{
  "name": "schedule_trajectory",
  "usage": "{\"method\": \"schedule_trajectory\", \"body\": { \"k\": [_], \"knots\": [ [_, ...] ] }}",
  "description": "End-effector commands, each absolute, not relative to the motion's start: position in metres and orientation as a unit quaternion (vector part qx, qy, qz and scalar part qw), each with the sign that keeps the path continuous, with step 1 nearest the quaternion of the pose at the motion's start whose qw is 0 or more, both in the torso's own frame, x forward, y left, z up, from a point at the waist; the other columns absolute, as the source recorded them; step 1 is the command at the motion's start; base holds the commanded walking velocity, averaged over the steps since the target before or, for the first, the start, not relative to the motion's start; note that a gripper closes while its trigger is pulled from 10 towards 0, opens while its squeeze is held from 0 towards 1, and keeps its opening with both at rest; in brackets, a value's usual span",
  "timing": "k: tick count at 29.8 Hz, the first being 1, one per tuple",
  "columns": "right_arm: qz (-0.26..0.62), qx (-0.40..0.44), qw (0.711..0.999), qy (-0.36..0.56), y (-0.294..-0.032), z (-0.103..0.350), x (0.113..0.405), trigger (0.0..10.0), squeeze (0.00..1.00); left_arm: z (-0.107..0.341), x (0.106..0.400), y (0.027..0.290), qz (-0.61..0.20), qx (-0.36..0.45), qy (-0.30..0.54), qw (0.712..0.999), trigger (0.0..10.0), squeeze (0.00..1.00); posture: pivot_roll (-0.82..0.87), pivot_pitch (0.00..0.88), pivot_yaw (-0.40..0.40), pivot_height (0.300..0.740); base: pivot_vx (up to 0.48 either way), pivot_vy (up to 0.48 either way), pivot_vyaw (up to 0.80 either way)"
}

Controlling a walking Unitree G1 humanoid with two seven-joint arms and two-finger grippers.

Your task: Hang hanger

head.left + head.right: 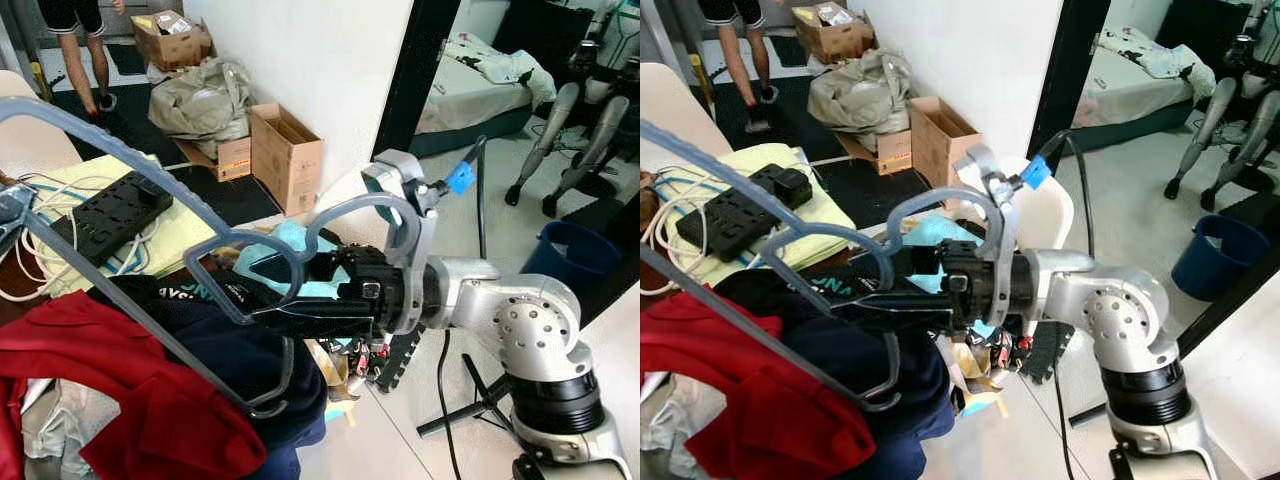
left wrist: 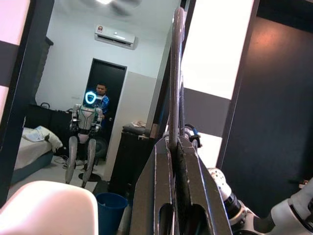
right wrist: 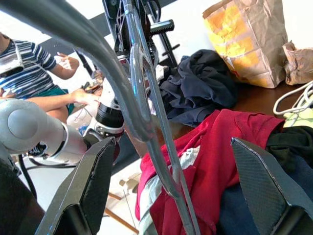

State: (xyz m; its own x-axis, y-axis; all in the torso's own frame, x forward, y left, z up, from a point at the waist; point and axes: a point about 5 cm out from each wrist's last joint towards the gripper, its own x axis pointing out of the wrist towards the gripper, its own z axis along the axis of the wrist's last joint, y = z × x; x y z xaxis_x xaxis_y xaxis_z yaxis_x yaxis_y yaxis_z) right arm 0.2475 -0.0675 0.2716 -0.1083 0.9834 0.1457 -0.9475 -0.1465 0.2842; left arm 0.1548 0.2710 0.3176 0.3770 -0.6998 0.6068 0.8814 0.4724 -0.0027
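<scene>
In the left eye view the right gripper [image 1: 300,300] reaches in from the right on its silver arm, black fingers pointing left over a heap of clothes. A grey-blue plastic hanger [image 1: 150,170] slants across the heap; its hook [image 1: 395,215] curls up over the right wrist. A red garment [image 1: 130,380] and a dark navy garment [image 1: 250,370] lie under it. Behind, a black power strip [image 1: 110,215] rests on a yellow-green cloth [image 1: 180,215], and cardboard boxes [image 1: 285,155] stand against the white wall.

In the left wrist view the left gripper [image 2: 174,147] has its two black fingers pressed together on a thin bar of the hanger, which rises straight up from between them. Beyond, another humanoid robot [image 2: 84,132] stands by a doorway with a person behind it, near a blue bin [image 2: 110,208].

In the right wrist view the right gripper's fingers [image 3: 259,181] stand wide apart, the hanger's bars running between them untouched, above the red garment and a brown paper bag [image 3: 247,41].
</scene>
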Motion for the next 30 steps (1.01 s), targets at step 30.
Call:
{"method": "schedule_trajectory", "body": {
  "k": [30],
  "knots": [
    [0.629,0.3,0.716,-0.026,-0.077,0.287,0.276,10.0,0.0,0.332,0.144,0.265,-0.508,-0.157,-0.329,0.78,0.0,0.0,0.0,0.054,-0.092,0.74,0.0,0.0,0.0]
  ]
}}
